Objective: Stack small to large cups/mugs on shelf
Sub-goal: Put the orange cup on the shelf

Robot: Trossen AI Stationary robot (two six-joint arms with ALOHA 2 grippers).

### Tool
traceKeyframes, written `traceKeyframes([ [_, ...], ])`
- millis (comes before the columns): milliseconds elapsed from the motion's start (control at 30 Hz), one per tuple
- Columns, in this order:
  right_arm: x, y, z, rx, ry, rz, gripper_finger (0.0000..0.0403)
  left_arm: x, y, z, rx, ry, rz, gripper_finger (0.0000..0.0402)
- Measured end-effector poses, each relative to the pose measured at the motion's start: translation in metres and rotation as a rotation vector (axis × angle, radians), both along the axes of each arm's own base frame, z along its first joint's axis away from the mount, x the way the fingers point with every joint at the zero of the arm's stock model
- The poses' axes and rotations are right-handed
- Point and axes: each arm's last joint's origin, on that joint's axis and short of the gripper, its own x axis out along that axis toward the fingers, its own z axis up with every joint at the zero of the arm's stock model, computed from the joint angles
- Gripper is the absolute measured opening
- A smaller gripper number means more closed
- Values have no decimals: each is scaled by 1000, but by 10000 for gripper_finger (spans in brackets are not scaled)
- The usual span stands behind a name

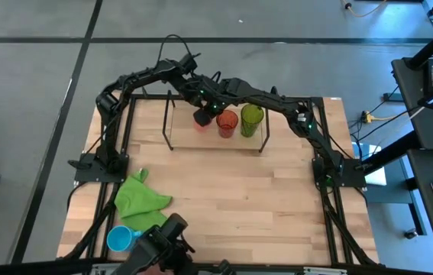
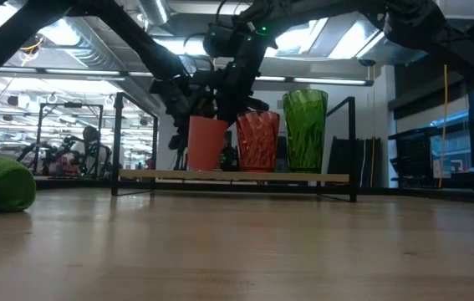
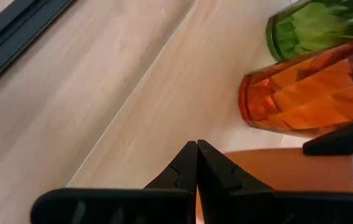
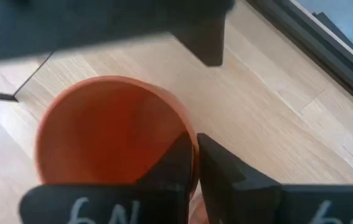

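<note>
The small red cup (image 2: 206, 143) stood upright on the light wooden base of the shelf (image 2: 237, 176), first in a row with the red-orange tumbler (image 2: 257, 140) just beside it and the taller green tumbler (image 2: 304, 130) next along. In the high view the shelf (image 1: 169, 122) sat toward twelve o'clock on the counter (image 1: 239, 191), its thin black end frames upright. The right claw (image 4: 195, 163) pinched the red cup's rim (image 4: 111, 127), one finger inside the wall and one outside, with only the thin wall between them. The left claw (image 3: 197, 163) hung just above the same end of the shelf, its fingers pressed together on nothing, the red-orange tumbler (image 3: 307, 90) and green tumbler (image 3: 316, 28) lying ahead of it. Both arms arched in from the counter's nine and three o'clock edges and met over the shelf. The light-blue mug (image 1: 120, 239) sat well apart near seven o'clock, beside a bright green cloth (image 1: 141, 200). The counter was pale wood planking with a black metal frame around it. Beyond it, the floor was grey with dark lines; desks stood at three o'clock. The low view showed a workshop room with ceiling strip lights, metal racks and tall windows.
</note>
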Motion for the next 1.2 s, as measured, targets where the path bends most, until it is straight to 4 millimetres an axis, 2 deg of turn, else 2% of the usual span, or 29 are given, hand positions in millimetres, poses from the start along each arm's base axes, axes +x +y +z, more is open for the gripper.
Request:
traceKeyframes([
  [400,0,-1,0,-7,2,12,63,0,-4,-1,-9,24,-24,0],
  [633,-2,-5,20,-47,-62,27,83,3,-11,-1,-22,17,-69,0],
  [1000,-18,-15,43,-115,-72,-7,85,4,-14,0,-82,-22,-89,0],
  [1200,-23,-24,46,-120,-74,-26,85,6,-17,1,-126,-78,-112,0],
])
